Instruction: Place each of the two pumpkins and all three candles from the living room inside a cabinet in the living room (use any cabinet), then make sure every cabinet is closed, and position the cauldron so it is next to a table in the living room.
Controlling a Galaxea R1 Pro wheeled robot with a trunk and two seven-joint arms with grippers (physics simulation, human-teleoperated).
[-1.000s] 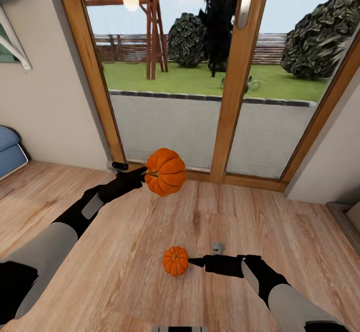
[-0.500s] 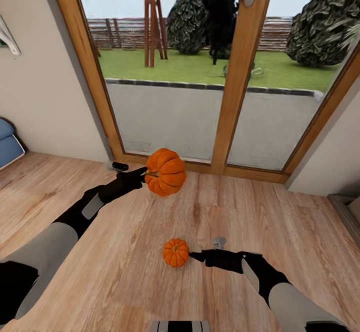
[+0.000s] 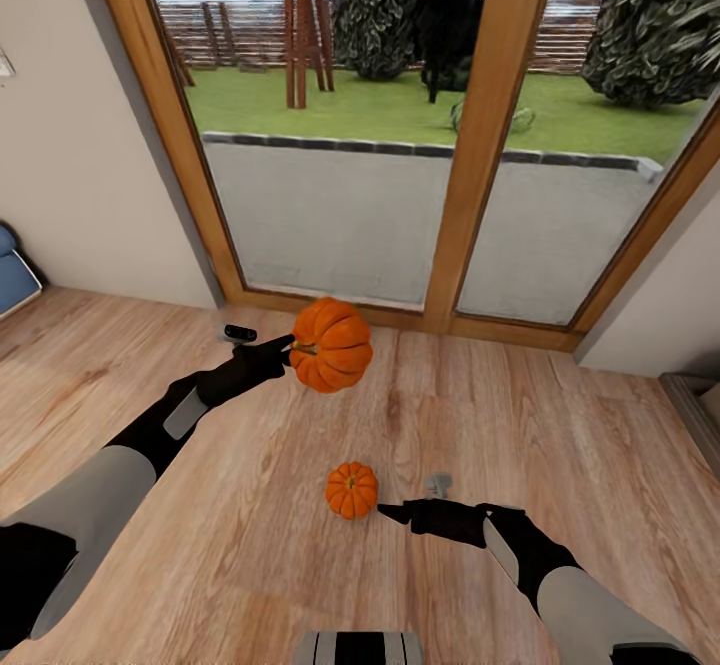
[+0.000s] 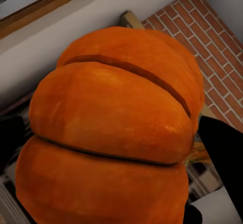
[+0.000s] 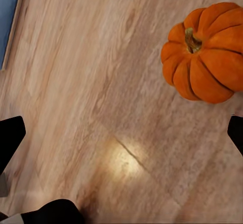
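Note:
In the head view my left gripper (image 3: 296, 348) is shut on a bright-orange pumpkin (image 3: 332, 345) and holds it in the air in front of the glass door. The left wrist view has this pumpkin (image 4: 111, 128) very close, with a black finger (image 4: 223, 148) at its side. A second, smaller-looking pumpkin (image 3: 351, 490) sits upright on the wooden floor. My right gripper (image 3: 392, 512) is open just to its right, slightly nearer to me and apart from it. In the right wrist view that pumpkin (image 5: 207, 52) lies off to one side of the widely spread fingers (image 5: 10, 138).
A wood-framed glass patio door (image 3: 470, 195) with beige walls either side closes the room ahead. A blue cushion (image 3: 12, 280) lies at the far left. A grey-brown furniture edge (image 3: 700, 405) shows at the far right. Bare wooden floor (image 3: 560, 445) surrounds both arms.
The whole view has shifted: door and floor slid upward in the picture, so the camera moved. The floor pumpkin now lies a little ahead of my right gripper. The left grip is unchanged.

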